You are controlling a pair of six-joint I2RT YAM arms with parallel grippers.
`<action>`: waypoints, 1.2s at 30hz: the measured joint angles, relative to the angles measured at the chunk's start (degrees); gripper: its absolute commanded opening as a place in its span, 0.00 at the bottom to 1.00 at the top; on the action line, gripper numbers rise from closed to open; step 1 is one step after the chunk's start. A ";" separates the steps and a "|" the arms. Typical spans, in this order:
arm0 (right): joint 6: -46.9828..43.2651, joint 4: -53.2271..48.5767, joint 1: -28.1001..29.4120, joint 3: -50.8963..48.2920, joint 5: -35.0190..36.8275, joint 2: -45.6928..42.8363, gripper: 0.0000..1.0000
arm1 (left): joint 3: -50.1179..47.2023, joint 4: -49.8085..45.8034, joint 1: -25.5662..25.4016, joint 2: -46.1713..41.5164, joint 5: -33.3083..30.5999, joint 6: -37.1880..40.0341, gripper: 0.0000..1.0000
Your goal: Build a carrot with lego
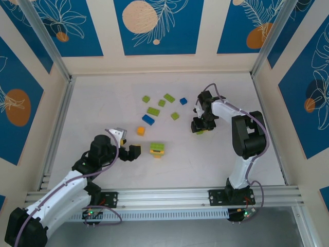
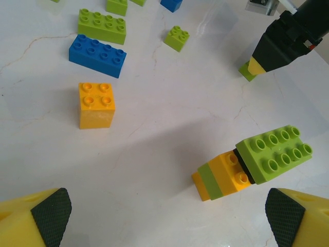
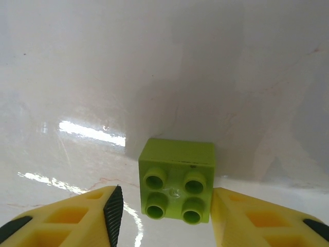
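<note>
Lime-green brick (image 3: 177, 180) sits on the table (image 3: 154, 62) between the unclamped jaws of the right gripper (image 3: 167, 206), with one pad clear of it. Uneven contact may twist or skid it. The left gripper (image 2: 168, 216) hangs wide open.

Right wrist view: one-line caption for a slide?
Right gripper straddling a lime green four-stud brick on the white table, jaws not yet closed on it.

table (image 3: 231, 77): glossy, faintly veined | lego (image 2: 95, 105): smooth shiny plastic | jaws: yellow plastic, pads (image 2: 51, 216) matt black
</note>
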 measured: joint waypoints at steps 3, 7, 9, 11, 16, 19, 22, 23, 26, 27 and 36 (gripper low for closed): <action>0.02 0.13 0.00 0.00 -0.37 0.39 0.48 | 0.00 0.00 0.00 0.00 0.00 0.00 0.99; 0.07 0.46 0.00 0.00 -0.55 1.55 0.46 | 0.00 0.02 0.00 0.00 0.00 0.00 1.00; 0.22 0.61 0.00 0.00 -0.59 2.08 0.44 | 0.00 0.02 0.00 0.00 0.00 0.00 0.99; 0.22 0.81 0.00 0.00 -0.72 2.38 0.43 | 0.00 0.02 0.00 0.00 0.00 0.00 1.00; 0.22 0.83 0.00 0.02 -1.09 2.45 0.46 | 0.00 0.02 0.00 0.00 0.00 0.00 0.99; 0.52 0.96 -0.04 0.02 -1.90 2.45 0.51 | 0.00 0.02 0.00 0.00 0.00 0.00 0.99; 0.68 0.98 -0.09 0.02 -2.47 2.45 0.51 | 0.00 0.02 0.00 0.00 0.00 0.00 0.99; 0.70 1.01 -0.17 0.02 -2.64 2.45 0.51 | 0.00 0.02 0.00 0.00 0.00 0.00 0.99; 0.87 1.01 -0.63 0.02 -3.32 2.45 0.51 | 0.00 0.02 0.00 0.00 0.00 0.00 1.00; 0.90 1.01 -0.79 0.02 -3.52 2.45 0.50 | 0.00 0.02 0.00 0.00 0.00 0.00 0.99; 1.07 1.46 -1.53 0.02 -5.03 2.45 0.45 | 0.02 0.02 0.00 0.00 0.00 0.00 1.00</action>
